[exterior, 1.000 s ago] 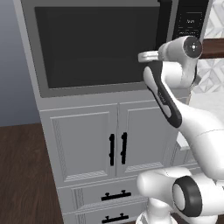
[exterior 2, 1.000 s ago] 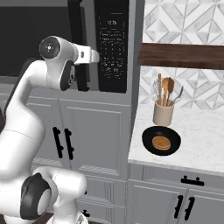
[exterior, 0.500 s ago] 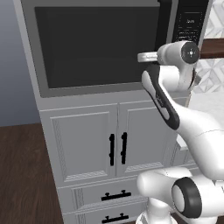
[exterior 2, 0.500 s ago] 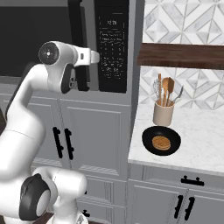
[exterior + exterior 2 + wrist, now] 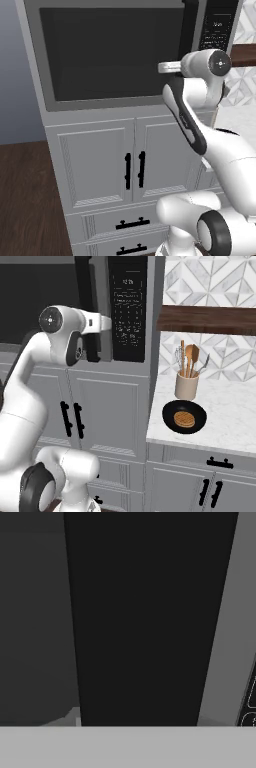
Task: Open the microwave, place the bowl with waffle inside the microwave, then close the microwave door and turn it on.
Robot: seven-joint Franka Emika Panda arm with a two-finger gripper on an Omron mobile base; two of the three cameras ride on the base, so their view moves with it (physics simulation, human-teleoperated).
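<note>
While the microwave door (image 5: 112, 55) is slightly ajar, we see our gripper (image 5: 92, 353) at its handle (image 5: 86, 286); jaw spread cannot be told.

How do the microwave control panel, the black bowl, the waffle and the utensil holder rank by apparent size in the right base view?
1. control panel
2. black bowl and utensil holder: look about alike, so unranked
3. waffle

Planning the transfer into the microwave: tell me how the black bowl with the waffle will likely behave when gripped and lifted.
The bowl looks rigid and shallow, so it probably won't flex, but a grip on its rim may tilt it. The waffle lies loose and flat inside, likely to slide if the bowl tips. Both look small, so probably light.
</note>
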